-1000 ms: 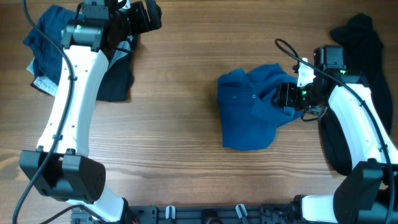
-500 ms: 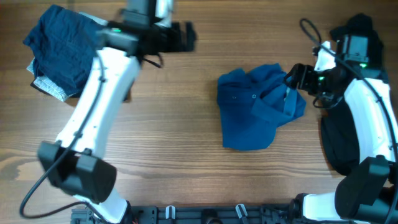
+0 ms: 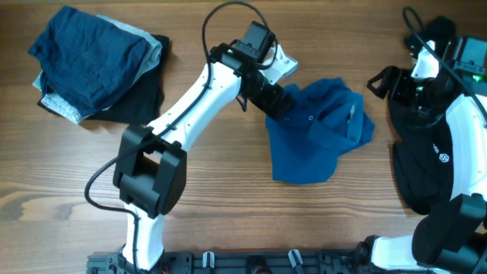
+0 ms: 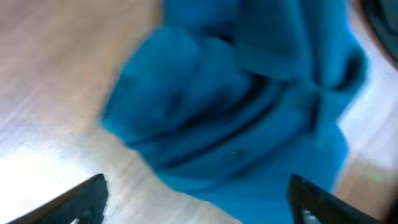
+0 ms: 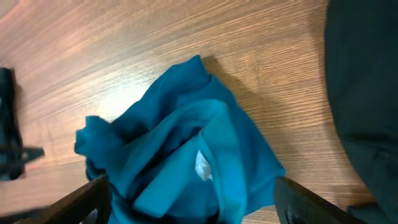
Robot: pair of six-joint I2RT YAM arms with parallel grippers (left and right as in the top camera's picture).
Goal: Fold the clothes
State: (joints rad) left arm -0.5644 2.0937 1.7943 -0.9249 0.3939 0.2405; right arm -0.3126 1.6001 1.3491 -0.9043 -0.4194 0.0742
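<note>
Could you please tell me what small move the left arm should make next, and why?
Probably lower the left gripper and close it on the crumpled upper-left edge of the blue shirt. Its wrist view shows the fingers spread open over the bunched cloth, gripping nothing, while the right gripper is open and apart from the shirt.

No word or number could be read anywhere. A white neck label [image 5: 202, 165] sat inside the blue shirt [image 5: 180, 134], too blurred to read (no clearer from overhead). A small white mark [image 3: 444, 158] on the black cloth [image 3: 415, 179] was too tiny to make out.
</note>
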